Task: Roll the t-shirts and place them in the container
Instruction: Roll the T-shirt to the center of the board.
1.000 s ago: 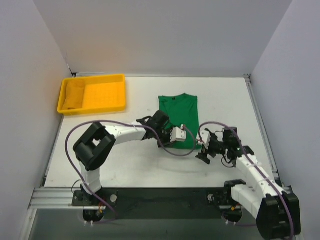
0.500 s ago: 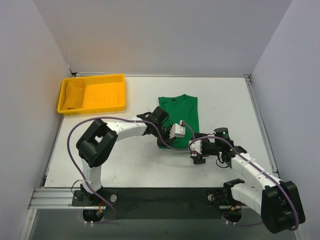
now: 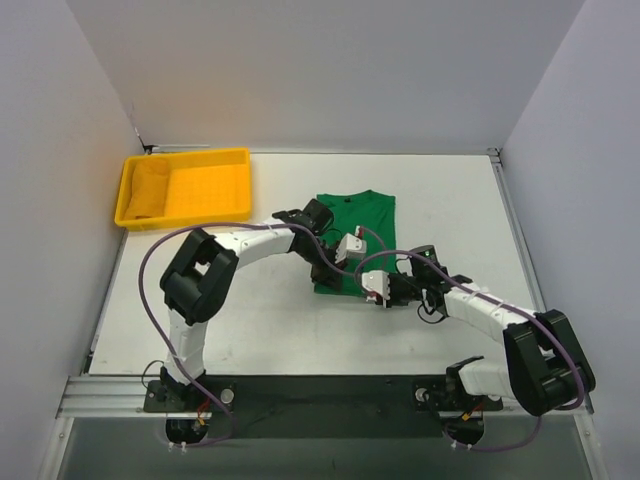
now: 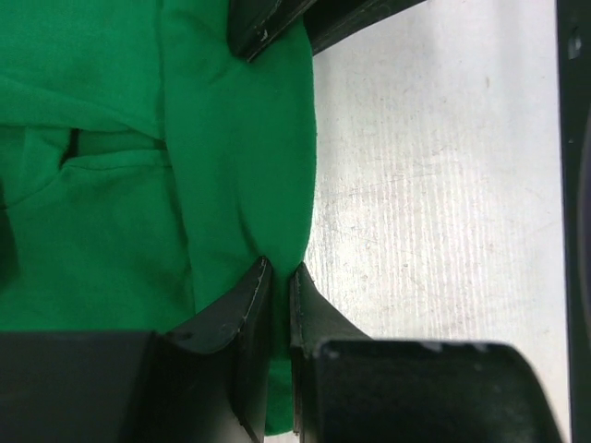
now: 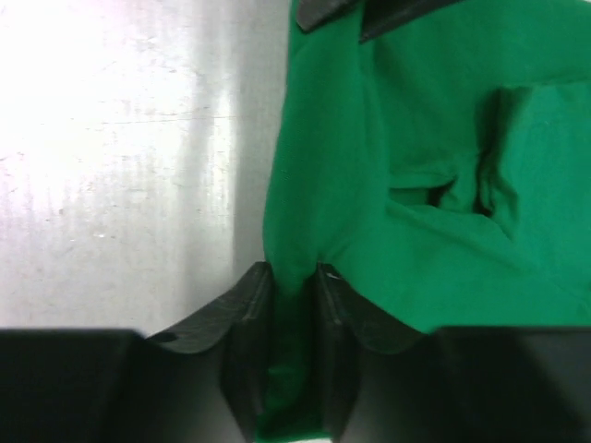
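Observation:
The green t-shirt [image 3: 366,218] lies folded into a long strip on the table's middle, collar at the far end. My left gripper [image 3: 338,272] is shut on the shirt's near edge, pinching a fold of green cloth [image 4: 240,185] between its fingertips [image 4: 251,286]. My right gripper [image 3: 371,292] is shut on the same near edge from the other side, with cloth [image 5: 319,166] squeezed between its fingers [image 5: 249,286]. Each wrist view shows the other gripper's dark fingers [image 4: 268,28] [image 5: 323,11] at the top, so the two face each other along that edge.
A yellow tray [image 3: 190,155] stands at the far left with a yellowish cloth [image 3: 146,190] in its left end. Bare white table [image 3: 250,320] lies beside the shirt. Walls close in the left, back and right.
My right arm swung left to the shirt's near edge and its jaws closed on the cloth. My left gripper kept its grip and shifted slightly away from me.

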Available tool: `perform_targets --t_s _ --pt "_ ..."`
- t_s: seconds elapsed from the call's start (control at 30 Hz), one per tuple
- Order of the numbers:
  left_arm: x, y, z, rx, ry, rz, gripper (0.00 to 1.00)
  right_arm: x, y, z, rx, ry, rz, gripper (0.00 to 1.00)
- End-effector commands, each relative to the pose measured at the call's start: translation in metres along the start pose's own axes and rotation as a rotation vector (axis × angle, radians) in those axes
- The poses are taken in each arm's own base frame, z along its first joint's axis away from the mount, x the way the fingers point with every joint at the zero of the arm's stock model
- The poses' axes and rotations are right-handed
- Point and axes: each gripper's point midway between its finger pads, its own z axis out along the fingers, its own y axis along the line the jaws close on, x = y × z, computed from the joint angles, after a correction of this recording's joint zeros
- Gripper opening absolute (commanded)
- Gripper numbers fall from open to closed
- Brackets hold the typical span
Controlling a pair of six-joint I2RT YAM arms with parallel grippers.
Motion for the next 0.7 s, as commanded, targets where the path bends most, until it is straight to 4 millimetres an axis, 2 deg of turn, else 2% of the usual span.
perform_targets --t_s 0.0,0.07,0.1,0.13,0.23,0.27,0.33,0.4,0.43,0.47,0.5,0.53,0.57,0.6,0.63,0.67 --pt "-0.011 -0.020 -0.012 0.137 -0.020 -0.039 0.02 -0.013 -0.022 -0.008 0.018 0.017 0.122 0.20" --pt "-0.015 -0.025 -0.017 0.188 -0.039 -0.095 0.02 -0.016 -0.011 -0.012 -0.042 0.024 0.200 0.17" --pt "-0.015 -0.026 -0.018 0.204 -0.041 -0.118 0.01 -0.022 -0.018 -0.016 -0.046 0.016 0.228 0.16" --pt "-0.015 -0.030 -0.021 0.227 -0.034 -0.153 0.01 -0.022 -0.009 -0.019 -0.089 0.027 0.268 0.16" --pt "-0.016 -0.033 -0.026 0.281 -0.033 -0.212 0.00 -0.027 -0.002 -0.026 -0.172 0.030 0.407 0.16" --pt "-0.017 -0.029 -0.026 0.288 -0.035 -0.222 0.00 -0.024 0.004 -0.025 -0.217 0.044 0.454 0.16" --pt "-0.013 -0.032 -0.027 0.315 -0.017 -0.265 0.00 -0.026 0.001 -0.029 -0.239 0.035 0.549 0.16" --pt "-0.011 -0.027 -0.026 0.337 -0.023 -0.310 0.00 -0.023 0.002 -0.027 -0.282 0.039 0.630 0.16" --pt "-0.010 -0.028 -0.028 0.357 -0.022 -0.341 0.00 -0.022 -0.006 -0.030 -0.281 0.040 0.663 0.16" --pt "-0.004 -0.025 -0.023 0.376 -0.014 -0.379 0.00 -0.017 -0.005 -0.027 -0.304 0.052 0.708 0.16" --pt "-0.012 -0.018 -0.027 0.378 -0.039 -0.387 0.00 -0.015 -0.006 -0.026 -0.310 0.049 0.728 0.16" --pt "-0.011 -0.017 -0.029 0.393 -0.040 -0.429 0.00 -0.016 -0.013 -0.027 -0.315 0.041 0.743 0.16" --pt "-0.006 -0.013 -0.025 0.409 -0.045 -0.469 0.00 -0.011 -0.011 -0.024 -0.336 0.052 0.771 0.16" --pt "-0.013 -0.005 -0.029 0.405 -0.074 -0.477 0.00 -0.009 -0.014 -0.023 -0.338 0.053 0.784 0.16" --pt "-0.009 -0.001 -0.027 0.412 -0.072 -0.515 0.00 -0.007 -0.010 -0.021 -0.371 0.058 0.822 0.16" --pt "-0.010 0.003 -0.028 0.408 -0.080 -0.518 0.00 -0.006 -0.020 -0.021 -0.362 0.051 0.832 0.16"
